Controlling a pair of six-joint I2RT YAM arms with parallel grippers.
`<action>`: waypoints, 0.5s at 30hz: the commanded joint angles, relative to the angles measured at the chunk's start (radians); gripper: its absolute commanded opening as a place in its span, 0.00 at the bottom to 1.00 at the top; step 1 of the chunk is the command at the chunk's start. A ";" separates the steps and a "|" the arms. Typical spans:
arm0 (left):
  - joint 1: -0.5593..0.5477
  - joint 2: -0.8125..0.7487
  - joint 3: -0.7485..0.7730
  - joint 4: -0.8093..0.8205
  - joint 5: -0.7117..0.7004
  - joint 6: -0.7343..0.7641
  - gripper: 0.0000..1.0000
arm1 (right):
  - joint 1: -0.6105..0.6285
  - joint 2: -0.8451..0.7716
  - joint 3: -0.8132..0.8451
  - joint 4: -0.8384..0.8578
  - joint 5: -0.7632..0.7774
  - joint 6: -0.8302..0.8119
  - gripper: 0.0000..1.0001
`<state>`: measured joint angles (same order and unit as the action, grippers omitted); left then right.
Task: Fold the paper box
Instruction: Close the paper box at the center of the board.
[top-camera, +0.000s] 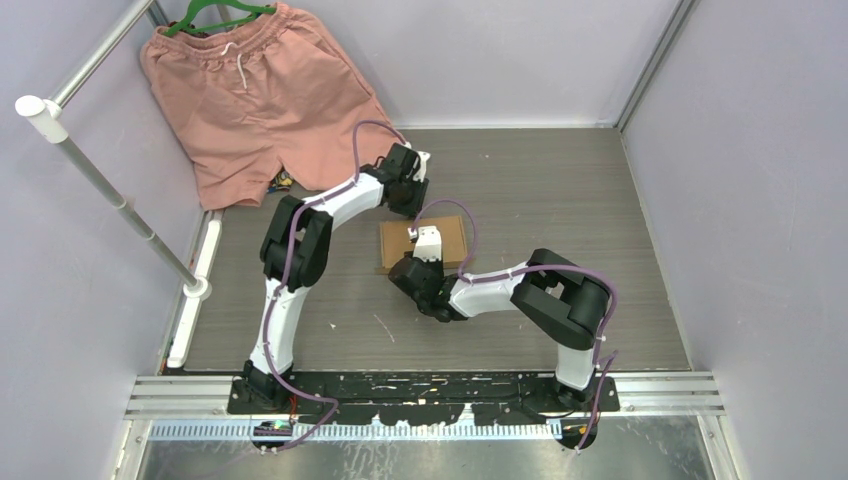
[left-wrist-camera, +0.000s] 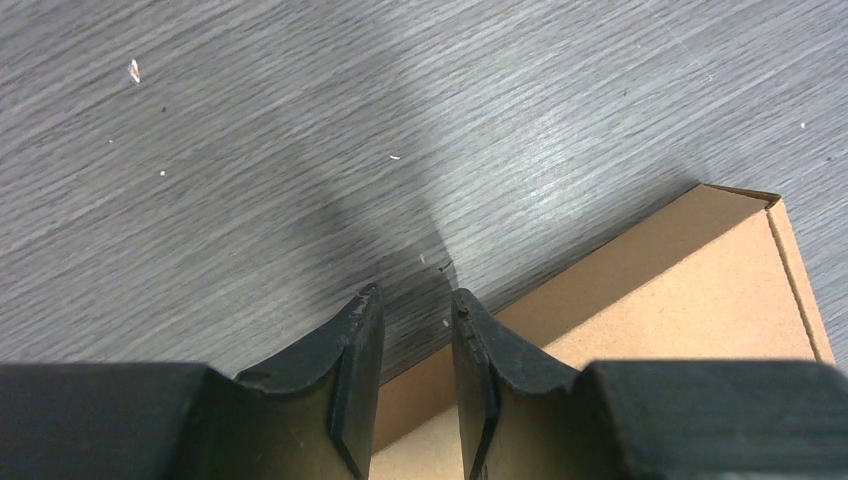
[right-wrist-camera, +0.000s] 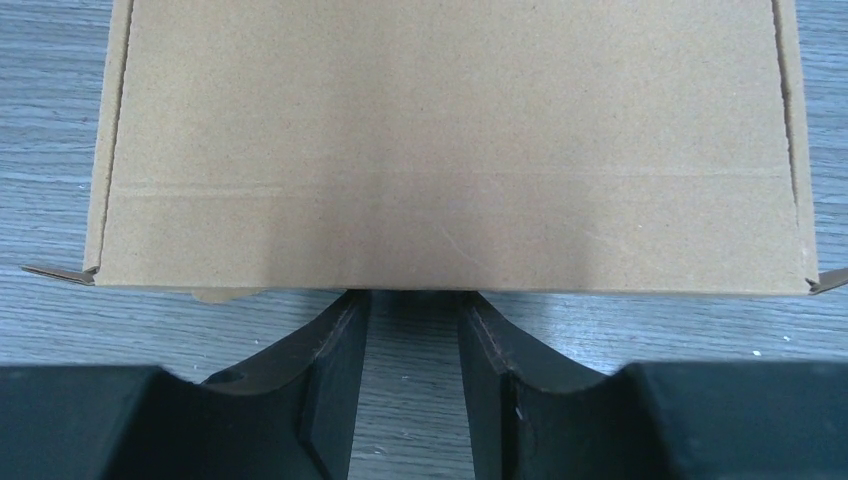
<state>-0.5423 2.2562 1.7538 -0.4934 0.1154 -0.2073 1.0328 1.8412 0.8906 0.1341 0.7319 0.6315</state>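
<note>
Table (top-camera: 560, 190): grey wood grain, filling the middle of the overhead frame. Shorts (top-camera: 250, 90) are hung at upper left, well apart from the work.

Box (right-wrist-camera: 450, 140) is found at frame centre overhead, lid down and seemingly almost closed. Small tab corners are seen poking out at its lower corners in the right wrist view.

Left claw (left-wrist-camera: 415, 300) is placed at the box's upper edge, jaws narrowly parted and empty. Right claw (right-wrist-camera: 415, 300) is placed at the lower edge, also narrow and empty.

Judged: the lid is being seated. The upper edge should be braced while the lower front is pressed squarely, so nothing is slid.
</note>
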 joint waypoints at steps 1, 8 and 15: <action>-0.113 0.074 -0.105 -0.342 0.173 -0.010 0.33 | -0.058 0.056 -0.030 -0.012 0.104 0.004 0.45; -0.121 0.073 -0.117 -0.335 0.179 -0.010 0.33 | -0.058 0.044 -0.037 -0.016 0.130 0.003 0.45; -0.138 0.070 -0.137 -0.331 0.185 -0.010 0.33 | -0.057 0.051 -0.032 -0.010 0.142 -0.010 0.45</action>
<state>-0.5583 2.2539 1.7332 -0.4362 0.1169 -0.2096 1.0328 1.8408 0.8833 0.1364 0.7582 0.6395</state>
